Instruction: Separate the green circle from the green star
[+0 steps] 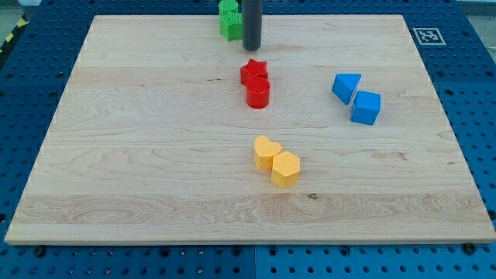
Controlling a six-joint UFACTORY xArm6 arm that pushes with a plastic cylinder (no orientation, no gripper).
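Green blocks (228, 19) sit at the view's top edge of the wooden board (139, 139), left of centre. They look like two pieces pressed together; their shapes are partly hidden by the rod and the frame edge, so I cannot tell star from circle. My tip (252, 47) is just to the right of and slightly below the green blocks, close to or touching them.
A red star (253, 71) touches a red cylinder (258, 94) below my tip. A blue triangle (346, 85) and blue cube (366, 108) sit at the right. A yellow heart (266, 151) and yellow hexagon (285, 168) lie lower centre.
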